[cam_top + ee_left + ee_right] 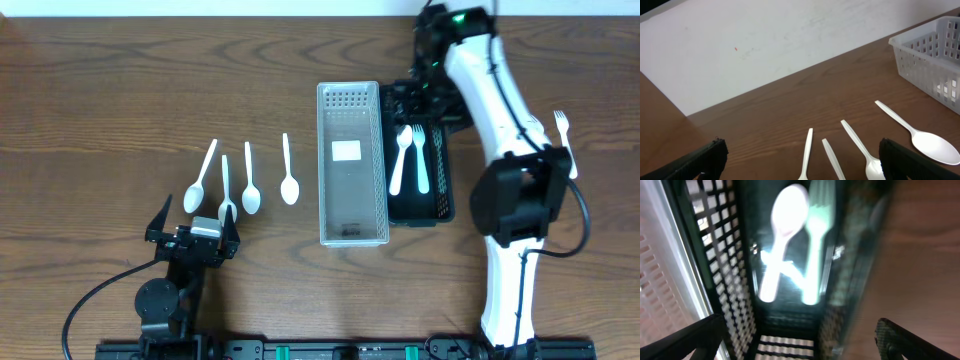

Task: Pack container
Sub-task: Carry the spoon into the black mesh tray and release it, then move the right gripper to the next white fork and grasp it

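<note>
A black mesh basket stands right of a clear white basket. In the black one lie a white spoon and a white fork; the right wrist view shows the spoon and fork blurred. My right gripper hovers open over the black basket's far end, holding nothing. Several white utensils lie in a row on the left, and one more fork and a spoon at the far right. My left gripper stands open and empty just before that row.
The wooden table ends at a white wall at the back. The clear basket holds only a white label. The right arm arches over the table's right side, above the fork and spoon there.
</note>
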Robot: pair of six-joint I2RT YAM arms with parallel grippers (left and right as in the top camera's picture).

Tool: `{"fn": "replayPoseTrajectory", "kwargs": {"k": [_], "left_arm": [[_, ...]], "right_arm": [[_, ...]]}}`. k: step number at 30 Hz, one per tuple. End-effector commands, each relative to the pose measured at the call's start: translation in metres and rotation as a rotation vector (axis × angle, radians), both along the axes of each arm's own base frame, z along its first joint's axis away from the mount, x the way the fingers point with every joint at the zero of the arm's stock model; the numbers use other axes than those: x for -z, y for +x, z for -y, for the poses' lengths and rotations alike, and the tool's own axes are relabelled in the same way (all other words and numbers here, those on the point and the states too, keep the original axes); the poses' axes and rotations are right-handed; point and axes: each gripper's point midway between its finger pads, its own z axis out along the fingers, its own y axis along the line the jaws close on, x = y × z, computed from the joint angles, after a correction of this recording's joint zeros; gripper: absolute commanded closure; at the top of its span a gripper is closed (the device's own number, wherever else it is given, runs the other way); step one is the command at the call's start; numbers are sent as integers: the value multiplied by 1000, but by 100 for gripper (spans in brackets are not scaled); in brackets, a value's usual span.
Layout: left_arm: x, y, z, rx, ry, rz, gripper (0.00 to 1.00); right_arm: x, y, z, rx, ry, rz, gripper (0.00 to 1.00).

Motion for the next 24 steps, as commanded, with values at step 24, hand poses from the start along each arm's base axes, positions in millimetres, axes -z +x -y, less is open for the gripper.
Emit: {"fn": "replayPoseTrajectory", "kwargs": {"k": [24], "left_arm": [[15,-1,1,8,-13,-46,2]], "right_arm": [[27,25,242,-154,-65,177,1]]}}
